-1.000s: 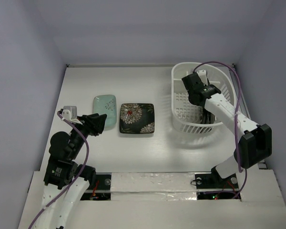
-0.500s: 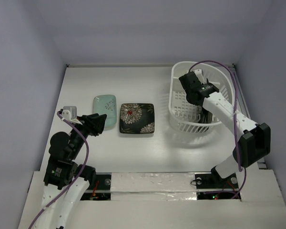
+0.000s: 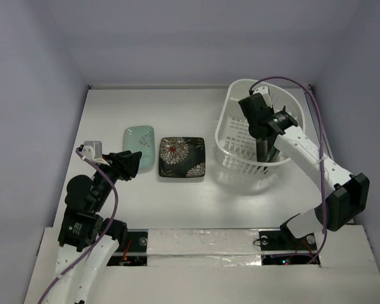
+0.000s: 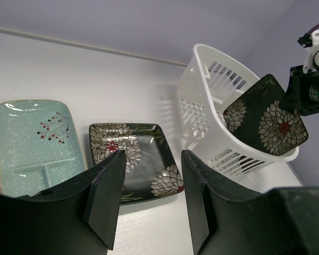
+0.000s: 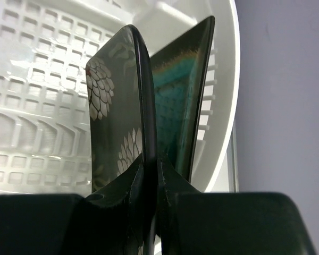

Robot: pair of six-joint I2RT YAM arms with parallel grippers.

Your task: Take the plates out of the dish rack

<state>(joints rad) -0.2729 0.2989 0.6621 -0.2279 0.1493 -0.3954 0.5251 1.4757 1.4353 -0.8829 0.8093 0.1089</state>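
The white dish rack [image 3: 240,136] stands at the right of the table, shifted and tilted. My right gripper [image 3: 263,134] reaches into it and is shut on the edge of a dark floral plate [image 5: 114,106]. The left wrist view shows that plate [image 4: 266,121] raised at the rack's [image 4: 207,106] rim. A teal-centred plate [image 5: 179,90] stands on edge just behind it. A mint-green plate [image 3: 139,139] and another dark floral plate [image 3: 182,156] lie flat on the table. My left gripper [image 3: 129,163] is open and empty, near the mint plate's front edge.
The side walls stand close on both sides. The rack [image 5: 37,95] fills the left of the right wrist view. The right arm's purple cable [image 3: 313,120] loops over the rack.
The right gripper has pulled the floral plate up and to the left. The rack has slid left and tipped with it. The left arm has not moved.
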